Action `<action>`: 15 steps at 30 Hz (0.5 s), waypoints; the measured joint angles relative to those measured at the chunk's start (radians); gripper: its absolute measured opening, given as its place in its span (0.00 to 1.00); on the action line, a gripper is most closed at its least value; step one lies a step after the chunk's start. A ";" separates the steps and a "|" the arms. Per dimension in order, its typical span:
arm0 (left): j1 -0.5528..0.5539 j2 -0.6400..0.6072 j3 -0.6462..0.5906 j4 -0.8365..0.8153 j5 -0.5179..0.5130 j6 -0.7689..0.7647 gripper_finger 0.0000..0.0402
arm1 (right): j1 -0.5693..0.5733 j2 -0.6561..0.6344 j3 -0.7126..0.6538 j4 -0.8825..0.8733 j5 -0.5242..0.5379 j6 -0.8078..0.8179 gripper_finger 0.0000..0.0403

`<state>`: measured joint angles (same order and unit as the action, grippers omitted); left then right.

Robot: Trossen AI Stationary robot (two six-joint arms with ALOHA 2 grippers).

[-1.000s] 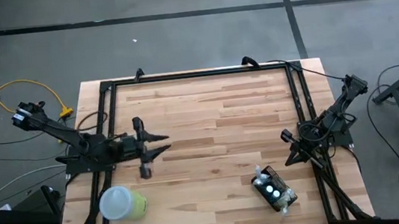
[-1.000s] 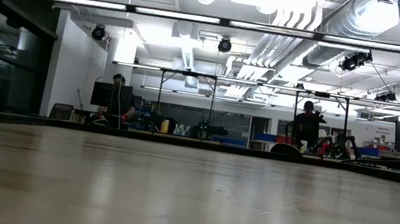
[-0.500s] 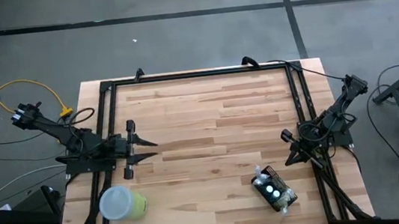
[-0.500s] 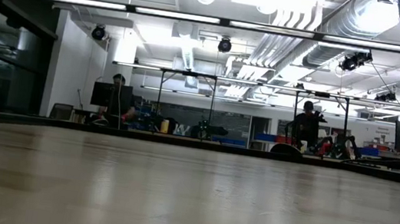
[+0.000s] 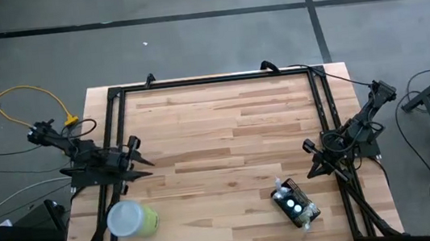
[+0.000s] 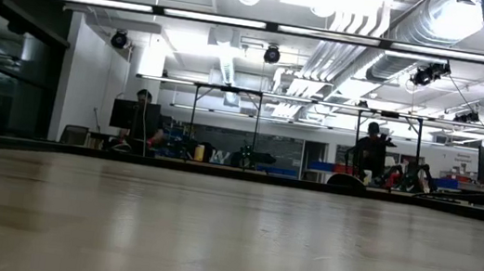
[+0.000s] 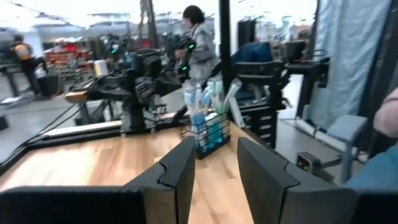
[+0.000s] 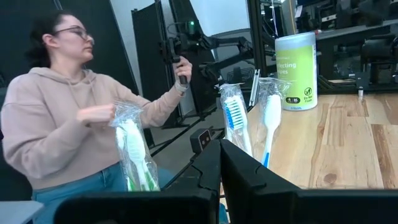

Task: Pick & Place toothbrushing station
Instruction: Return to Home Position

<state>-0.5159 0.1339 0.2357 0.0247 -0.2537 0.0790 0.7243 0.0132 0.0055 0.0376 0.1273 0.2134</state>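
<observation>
Two arms sit at opposite side edges of the wooden table (image 5: 223, 119). The left gripper (image 5: 147, 166) (image 7: 216, 148) hangs over the table's left edge with its jaws released, a clear gap showing between the dark fingers (image 7: 180, 177). A lime-green cup (image 5: 133, 218) with a whitish lid stands near those jaws, off to one side of them.

The toothbrushing station (image 5: 295, 205) (image 7: 208, 134), a black wire-mesh holder, is well apart from the left jaws. It stands straight ahead of them across the wood and shows through their gap in the left wrist view. Wrapped toothbrushes (image 7: 202, 102) (image 8: 235, 115) stand upright in it.

The station stands near the right gripper (image 5: 315, 167) (image 8: 221, 148), just ahead of its jaws. Those jaws are clenched on nothing, the fingers meeting along a thin seam. Beyond them, off the table, is a person (image 8: 50, 124) in a pale hooded top.
</observation>
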 joint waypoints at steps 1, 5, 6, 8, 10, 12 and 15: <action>0.000 -0.025 -0.016 -0.001 0.014 0.003 0.29 | 0.000 0.000 0.000 0.000 0.000 0.000 0.00; 0.000 -0.102 -0.073 0.000 0.066 0.020 0.29 | 0.000 0.000 0.000 0.000 0.000 0.000 0.00; 0.000 -0.115 -0.086 -0.002 0.074 0.024 0.29 | 0.000 0.000 0.000 0.000 0.000 0.000 0.00; 0.000 -0.132 -0.106 -0.002 0.095 0.026 0.29 | 0.000 0.000 0.000 0.000 0.000 0.000 0.00; 0.000 -0.131 -0.121 0.002 0.111 0.033 0.29 | 0.000 0.000 0.000 0.000 0.000 0.000 0.00; 0.000 -0.131 -0.136 0.009 0.133 0.041 0.29 | 0.000 0.000 0.000 0.000 0.000 0.000 0.00; 0.000 -0.131 -0.163 0.030 0.174 0.045 0.29 | 0.000 0.000 0.000 0.001 0.000 0.000 0.00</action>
<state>-0.5157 0.0033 0.0724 0.0546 -0.0793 0.1242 0.7243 0.0132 0.0055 0.0383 0.1276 0.2134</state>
